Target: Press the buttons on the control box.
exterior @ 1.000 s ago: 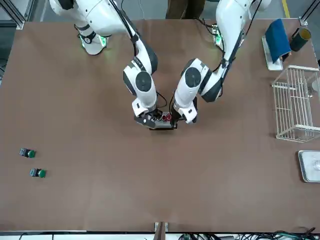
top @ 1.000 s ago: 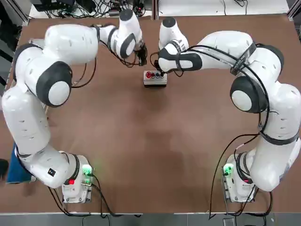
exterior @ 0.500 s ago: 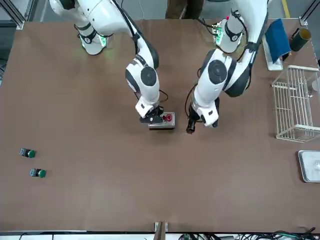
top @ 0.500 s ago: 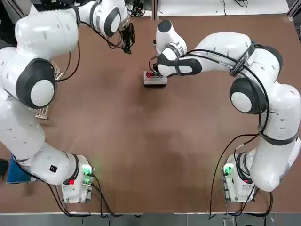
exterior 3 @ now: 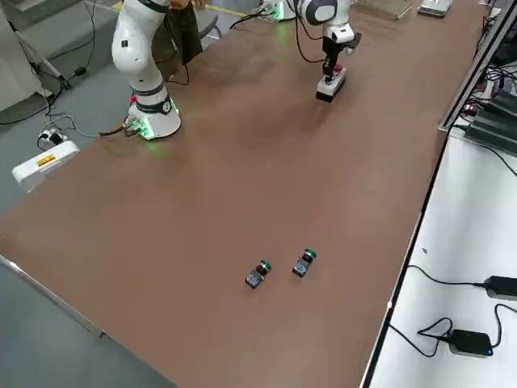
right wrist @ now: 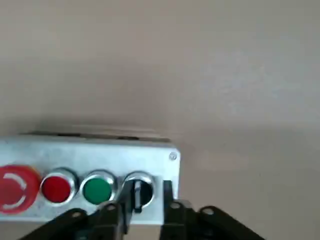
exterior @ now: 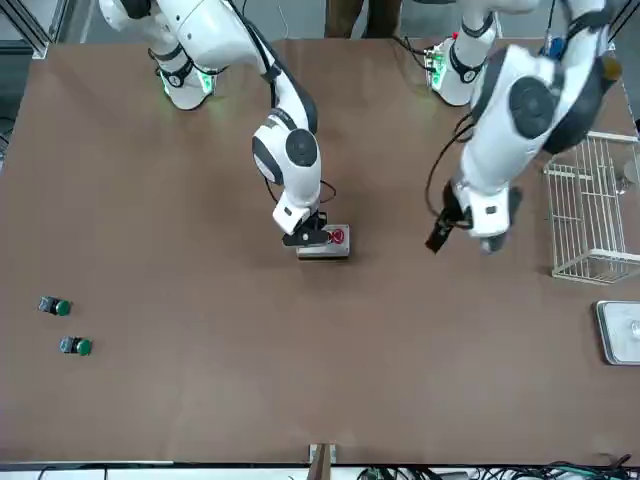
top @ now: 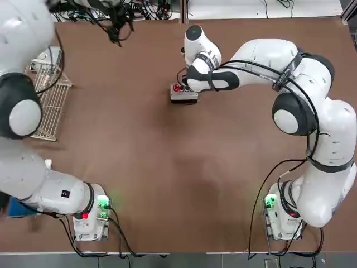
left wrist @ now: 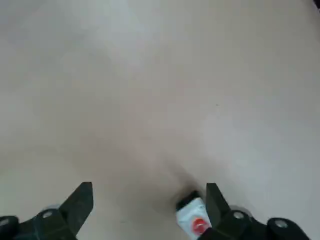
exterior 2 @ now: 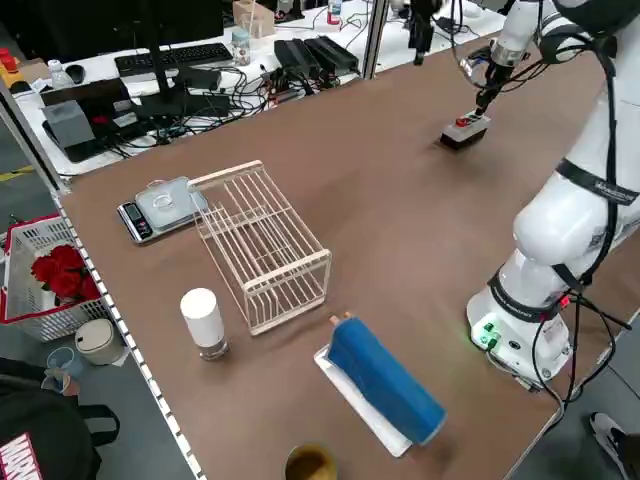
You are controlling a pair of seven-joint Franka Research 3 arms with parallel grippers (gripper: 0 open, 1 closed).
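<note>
Your left gripper (exterior: 438, 238) has swung off right of centre in the front view, jaws wide and empty. The right gripper (right wrist: 145, 210) stays over the box (top: 183, 94), fingers narrowly parted at the dark button (right wrist: 137, 185); the others look unattended.

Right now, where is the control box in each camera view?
Top: control box, upper centre.
Front: centre.
Left side: upper right.
Right side: top, right of centre.
Left wrist: small, between the fingers.
Right wrist: lower left.
Shared landmark: the right tool at the box.
</note>
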